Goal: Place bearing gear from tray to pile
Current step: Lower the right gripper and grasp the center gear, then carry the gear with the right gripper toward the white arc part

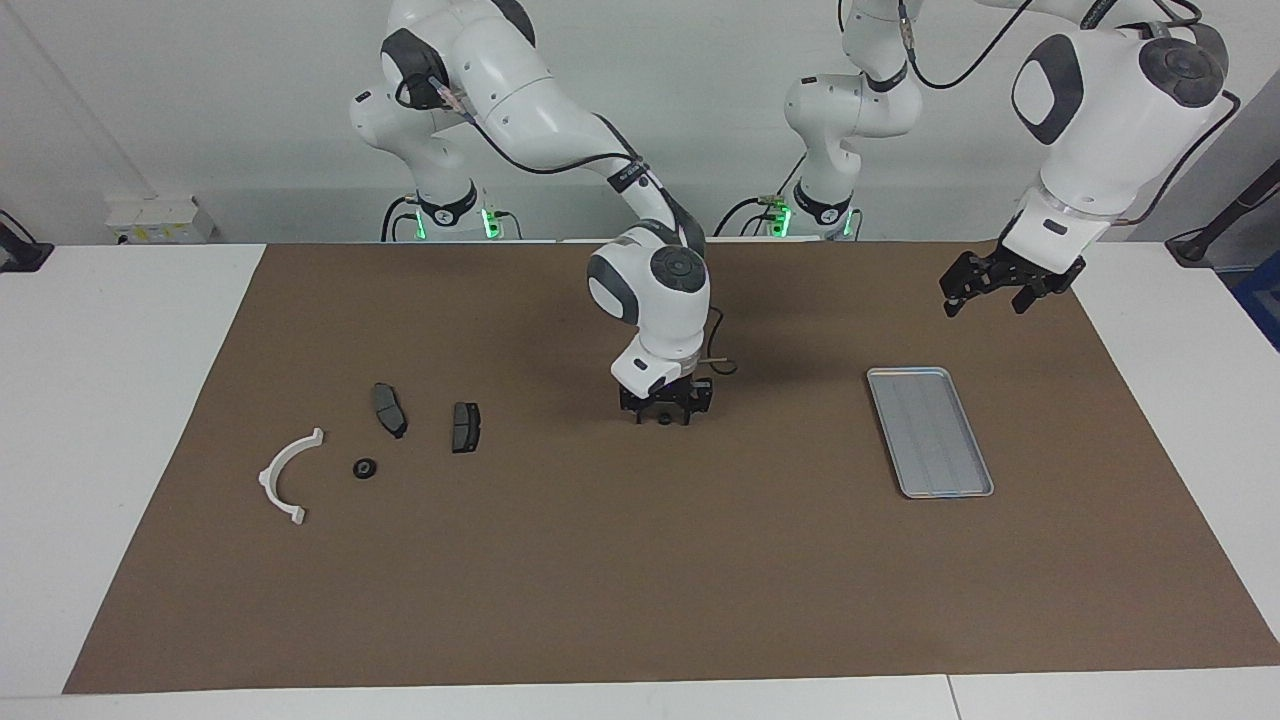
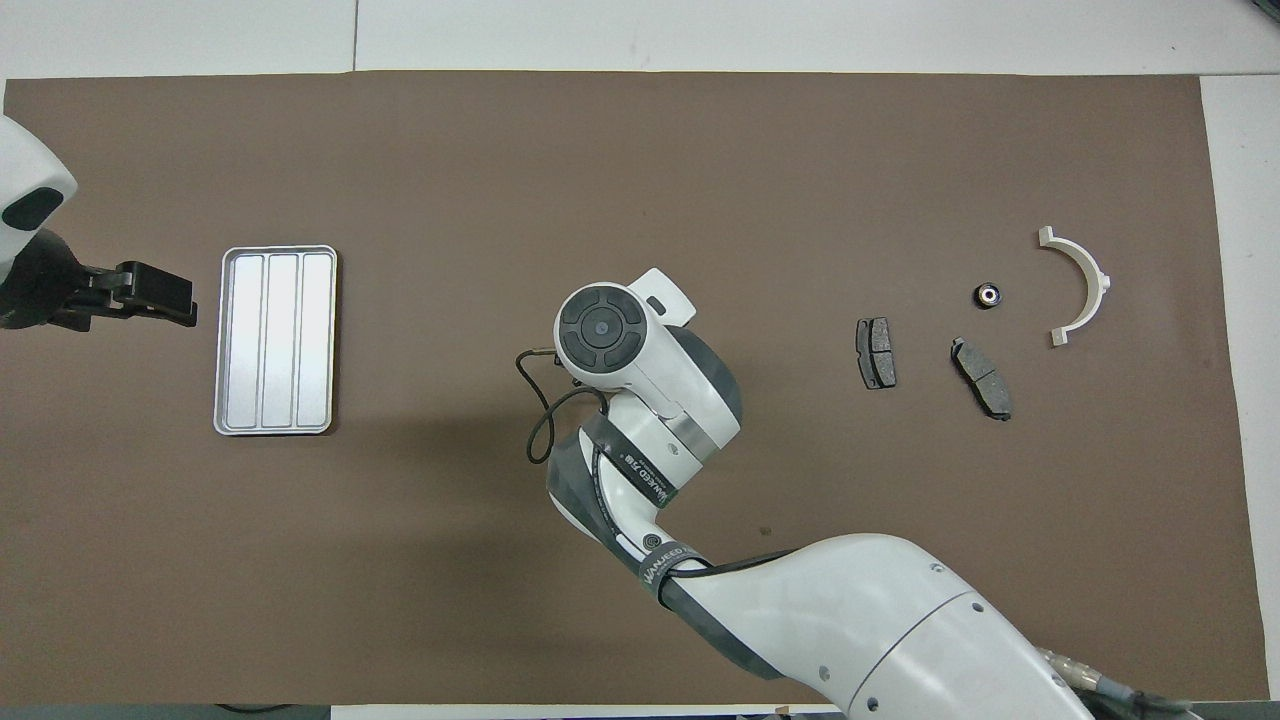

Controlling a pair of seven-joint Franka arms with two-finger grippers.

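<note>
The white bracket (image 1: 288,475) lies nearest the mat's (image 1: 640,600) front edge, the bearing gear (image 1: 365,467) just beside it in the pile. The tray (image 1: 930,431) sits toward the left arm's end. The right gripper (image 1: 665,415) hangs mid-mat; its fingers are apart. The left gripper (image 1: 985,295) waits, fingers spread.

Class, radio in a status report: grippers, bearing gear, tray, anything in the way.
Left gripper open, waiting near tray. Right gripper low over mid-mat. Tray empty; bearing gear on mat in pile with brake pads and bracket. Nothing in the way.

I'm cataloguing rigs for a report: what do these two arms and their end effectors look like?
Both arms have glossy white rounded shells with dark grey joint caps and black external cables. The right end effector and left end effector are black. Green lights glow at the bases.
</note>
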